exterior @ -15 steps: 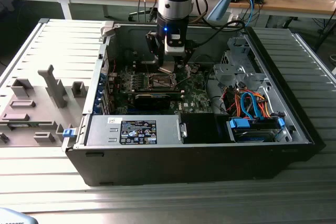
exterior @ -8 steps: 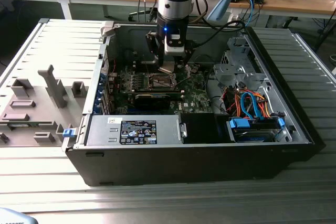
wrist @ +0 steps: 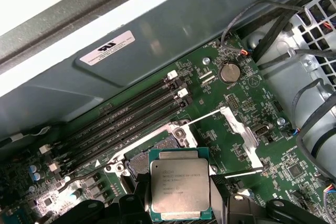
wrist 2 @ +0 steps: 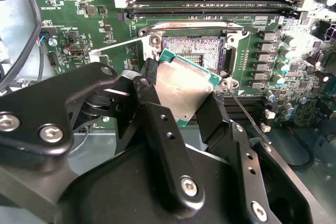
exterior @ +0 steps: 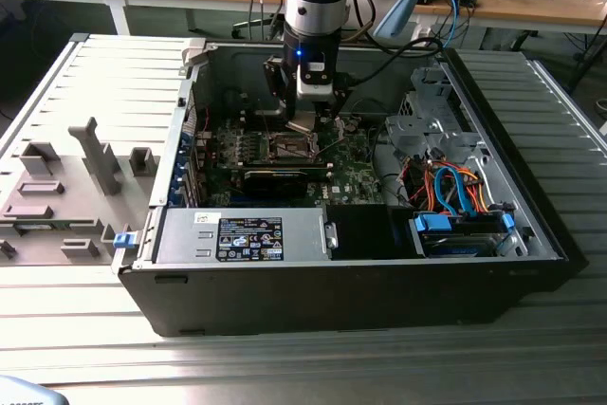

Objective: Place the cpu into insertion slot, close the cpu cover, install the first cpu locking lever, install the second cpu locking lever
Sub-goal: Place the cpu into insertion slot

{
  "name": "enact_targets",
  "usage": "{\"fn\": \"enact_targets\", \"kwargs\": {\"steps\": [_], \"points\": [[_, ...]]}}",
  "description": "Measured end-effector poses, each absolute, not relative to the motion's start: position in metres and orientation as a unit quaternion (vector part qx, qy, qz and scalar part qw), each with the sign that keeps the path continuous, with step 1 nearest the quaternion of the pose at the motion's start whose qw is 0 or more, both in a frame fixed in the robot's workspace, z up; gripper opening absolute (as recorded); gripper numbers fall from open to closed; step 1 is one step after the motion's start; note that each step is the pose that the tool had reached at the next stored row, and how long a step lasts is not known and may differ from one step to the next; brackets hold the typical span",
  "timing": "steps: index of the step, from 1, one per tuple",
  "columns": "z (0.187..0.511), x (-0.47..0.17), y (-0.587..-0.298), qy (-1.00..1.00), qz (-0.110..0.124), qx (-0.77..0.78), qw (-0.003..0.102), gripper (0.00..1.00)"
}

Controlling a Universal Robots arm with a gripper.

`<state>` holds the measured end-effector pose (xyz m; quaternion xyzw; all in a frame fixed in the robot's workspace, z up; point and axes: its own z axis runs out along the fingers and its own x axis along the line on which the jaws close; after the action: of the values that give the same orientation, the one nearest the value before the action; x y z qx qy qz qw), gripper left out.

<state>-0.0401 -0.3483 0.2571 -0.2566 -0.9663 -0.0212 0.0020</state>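
My gripper point(exterior: 302, 119) hangs inside the open computer case, shut on the cpu point(wrist 2: 184, 85), a flat square chip with a dull silver top and green edge. Its black fingers point(wrist 2: 152, 108) clamp two opposite sides of the chip. The cpu point(wrist: 179, 190) hovers tilted just over one edge of the insertion slot point(wrist 2: 199, 53), whose dark pin field and silver rim lie bare on the green board. The cpu cover point(wrist: 240, 129) stands swung open beside the insertion slot point(wrist: 140, 163). Two thin wire levers point(wrist: 206, 117) stick out from the cover's ends, unlatched.
Long black memory slots point(wrist: 131, 121) run beside the socket, under the case wall point(wrist: 157, 40). A coin battery point(wrist: 229, 72) sits past the cover. A black card point(exterior: 275, 177), the labelled power supply point(exterior: 248, 238) and a cabled drive cage point(exterior: 455, 196) ring the board.
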Motion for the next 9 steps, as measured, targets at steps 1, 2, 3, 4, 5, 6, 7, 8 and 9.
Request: {"fn": "enact_targets", "kwargs": {"steps": [1, 2, 3, 4, 5, 6, 7, 8, 9], "points": [[0.2571, -0.0401, -0.3483, -0.966, -0.021, -0.257, 0.002, 0.55], [0.2571, -0.0401, -0.3483, -0.966, -0.021, -0.257, 0.002, 0.55], [0.2571, -0.0401, -0.3483, -0.966, -0.021, -0.258, 0.002, 0.55], [0.2571, -0.0401, -0.3483, -0.966, -0.021, -0.258, 0.002, 0.55], [0.2571, -0.0401, -0.3483, -0.966, -0.021, -0.258, 0.002, 0.55], [0.257, -0.0401, -0.3483, -0.966, -0.021, -0.258, 0.002, 0.55], [0.257, -0.0401, -0.3483, -0.966, -0.021, -0.259, 0.002, 0.55], [0.257, -0.0401, -0.3483, -0.966, -0.021, -0.259, 0.002, 0.55], [0.257, -0.0401, -0.3483, -0.966, -0.021, -0.259, 0.002, 0.55]]}}
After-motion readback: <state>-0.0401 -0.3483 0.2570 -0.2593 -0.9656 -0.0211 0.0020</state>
